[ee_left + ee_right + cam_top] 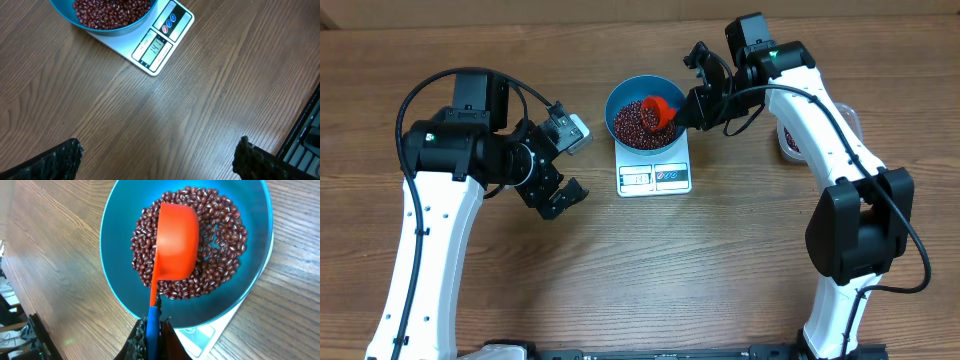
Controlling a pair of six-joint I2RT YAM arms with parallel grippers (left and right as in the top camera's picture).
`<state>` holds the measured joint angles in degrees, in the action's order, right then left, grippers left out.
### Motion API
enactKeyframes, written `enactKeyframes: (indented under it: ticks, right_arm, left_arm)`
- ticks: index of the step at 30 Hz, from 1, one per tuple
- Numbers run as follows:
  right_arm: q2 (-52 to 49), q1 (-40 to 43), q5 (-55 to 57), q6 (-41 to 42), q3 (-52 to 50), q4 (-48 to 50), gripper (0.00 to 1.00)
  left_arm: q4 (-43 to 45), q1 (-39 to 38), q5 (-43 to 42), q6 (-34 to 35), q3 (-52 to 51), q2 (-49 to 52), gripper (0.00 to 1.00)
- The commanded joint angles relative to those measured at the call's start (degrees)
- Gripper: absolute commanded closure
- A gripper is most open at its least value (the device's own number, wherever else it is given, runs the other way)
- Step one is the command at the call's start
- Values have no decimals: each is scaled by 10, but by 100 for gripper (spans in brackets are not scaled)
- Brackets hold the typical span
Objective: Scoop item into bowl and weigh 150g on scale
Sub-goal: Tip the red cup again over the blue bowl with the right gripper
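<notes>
Over bowl (115,255), scoop (176,235) between fingers (136,345) (tight)

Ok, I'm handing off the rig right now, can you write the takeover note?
Left gripper: open, empty, over bare table beside the scale.
Right gripper: shut on the red scoop handle, scoop tipped on its side over the bowl.
The bowl sits on the scale, and beans cover its bottom.
Done: beans are in the bowl.
Left: read the display, illegible here, adjust beans to the target weight, then set the scoop down.
</notes>
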<state>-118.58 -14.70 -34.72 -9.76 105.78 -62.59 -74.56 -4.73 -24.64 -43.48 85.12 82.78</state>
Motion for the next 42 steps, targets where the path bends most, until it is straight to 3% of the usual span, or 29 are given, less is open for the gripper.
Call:
enactKeyframes:
  ticks: [1, 14, 28, 42]
  right_arm:
    - [29, 1, 7, -17, 28, 1, 96]
    - [68, -78, 223, -16, 24, -6, 96]
    - [83, -101, 246, -7, 26, -5, 96]
    - [90, -99, 179, -7, 26, -8, 96]
  left_arm:
    - [0, 2, -3, 4, 11, -7, 0]
    - [0, 2, -3, 4, 11, -7, 0]
    - [0, 2, -3, 4, 12, -7, 0]
    - [0, 2, -3, 4, 11, -7, 0]
